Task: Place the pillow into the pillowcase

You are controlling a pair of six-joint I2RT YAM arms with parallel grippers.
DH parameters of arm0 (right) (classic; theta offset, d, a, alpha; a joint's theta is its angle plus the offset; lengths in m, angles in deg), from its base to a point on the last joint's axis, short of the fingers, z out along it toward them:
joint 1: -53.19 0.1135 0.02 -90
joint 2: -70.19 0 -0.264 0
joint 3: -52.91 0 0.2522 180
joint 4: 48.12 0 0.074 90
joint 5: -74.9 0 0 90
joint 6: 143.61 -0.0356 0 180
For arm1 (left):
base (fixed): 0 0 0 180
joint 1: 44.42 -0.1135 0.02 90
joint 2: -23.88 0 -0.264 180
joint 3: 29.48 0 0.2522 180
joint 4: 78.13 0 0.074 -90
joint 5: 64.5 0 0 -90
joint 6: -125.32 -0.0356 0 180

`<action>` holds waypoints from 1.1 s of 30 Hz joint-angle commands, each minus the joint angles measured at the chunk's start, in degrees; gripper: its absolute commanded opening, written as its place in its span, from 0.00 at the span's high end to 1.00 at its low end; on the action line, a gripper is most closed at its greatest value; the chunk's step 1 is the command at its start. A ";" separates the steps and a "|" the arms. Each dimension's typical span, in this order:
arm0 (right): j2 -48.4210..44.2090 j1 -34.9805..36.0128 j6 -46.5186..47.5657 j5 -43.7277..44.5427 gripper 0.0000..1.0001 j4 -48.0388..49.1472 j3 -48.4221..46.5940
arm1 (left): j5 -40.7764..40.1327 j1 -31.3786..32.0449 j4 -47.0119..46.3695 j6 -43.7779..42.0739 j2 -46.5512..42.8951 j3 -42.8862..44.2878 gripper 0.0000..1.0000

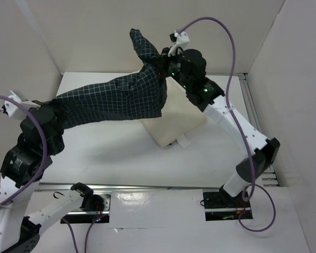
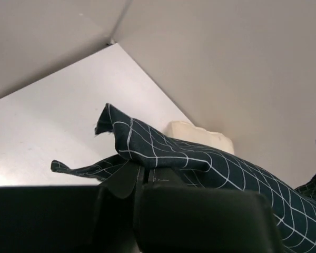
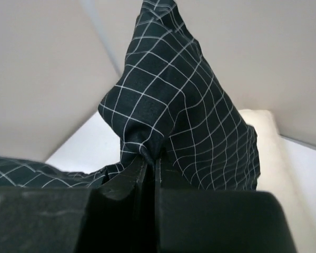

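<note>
— What do the grippers have hold of?
— The left gripper (image 2: 142, 174) is pinched tight on one end of the pillowcase (image 1: 116, 100). The right gripper (image 3: 151, 161) is clamped on the other end, with a corner flopping above it.
— And the pillow?
— The pillow (image 1: 175, 126) lies flat on the table (image 1: 105, 153). The pillowcase stretches over the pillow's far left part. The left gripper is well left of the pillow, the right above its far edge.

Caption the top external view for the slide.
Left gripper and right gripper hold the pillowcase stretched above the pillow on the table.
</note>
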 commanded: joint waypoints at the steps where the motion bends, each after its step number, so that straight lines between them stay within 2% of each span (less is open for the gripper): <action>1: 11.85 -0.17 -5.42 -7.25 0.96 -10.95 -7.21 | -5.57 -0.27 9.80 3.39 3.49 1.97 1.00; 3: 17.06 0.53 -7.18 -9.45 0.95 -12.64 -12.57 | -7.06 -0.79 12.27 7.07 7.53 1.36 1.00; 4: 22.49 0.53 -7.18 -11.11 0.91 -12.12 -14.07 | -6.37 -2.80 15.06 8.65 9.20 1.36 1.00; 5: 25.15 1.32 -7.18 -11.13 0.83 -11.07 -15.30 | -4.97 -4.73 15.09 8.66 10.96 1.36 1.00; 7: 30.95 2.11 -4.82 -14.02 0.71 -10.01 -20.39 | 3.19 -9.30 12.39 5.09 15.53 -1.09 1.00; 8: 36.37 2.11 -4.81 -15.51 0.68 -11.66 -22.85 | 6.00 -15.24 10.02 3.23 16.94 -2.76 1.00; 10: 39.84 2.11 -2.88 -16.14 0.40 -15.00 -29.27 | 17.24 -23.43 8.77 1.73 22.10 -3.83 0.99; 11: 39.85 2.11 -2.36 -13.18 0.24 -16.41 -29.29 | 20.93 -31.39 9.29 0.76 23.62 -3.83 0.47; 12: 38.29 2.11 -1.57 -10.98 0.09 -15.73 -28.33 | 23.67 -34.60 10.08 -0.03 25.02 -2.70 0.21; 13: 36.10 2.11 -0.86 -8.34 0.00 -14.07 -22.67 | 24.04 -36.81 13.56 2.31 26.08 -1.90 0.02; 15: 28.13 1.33 -0.86 -2.73 0.00 -6.95 -14.92 | 23.52 -39.71 14.39 2.95 26.88 -1.37 0.00; 16: 25.73 -0.16 -0.86 -1.74 0.00 -5.10 -8.52 | 24.39 -39.73 11.52 1.91 26.10 -2.06 0.00; 17: 22.05 -1.21 -0.86 -0.33 0.00 -3.17 -6.02 | 25.88 -39.73 9.23 1.03 24.35 -2.85 0.00; 21: 18.15 -7.98 -1.99 2.84 0.00 -5.07 -1.52 | 36.51 -39.73 -2.99 -4.16 22.31 -9.78 0.00; 23: 18.93 -13.77 -2.61 0.14 0.00 -7.27 -1.51 | 41.53 -37.63 -7.12 -6.45 22.31 -11.73 0.00; 26: 23.06 -19.57 -1.66 -4.88 0.00 -10.53 -2.74 | 42.33 -31.22 -11.79 -8.29 26.15 -13.49 0.00; 31: 30.96 -21.79 1.25 -12.08 0.00 -10.53 -4.06 | 42.86 -21.21 -10.66 -9.96 39.17 -10.25 0.00; 33: 33.25 -21.79 2.22 -14.46 0.00 -10.53 -5.38 | 42.86 -19.17 -10.66 -9.97 43.12 -9.02 0.00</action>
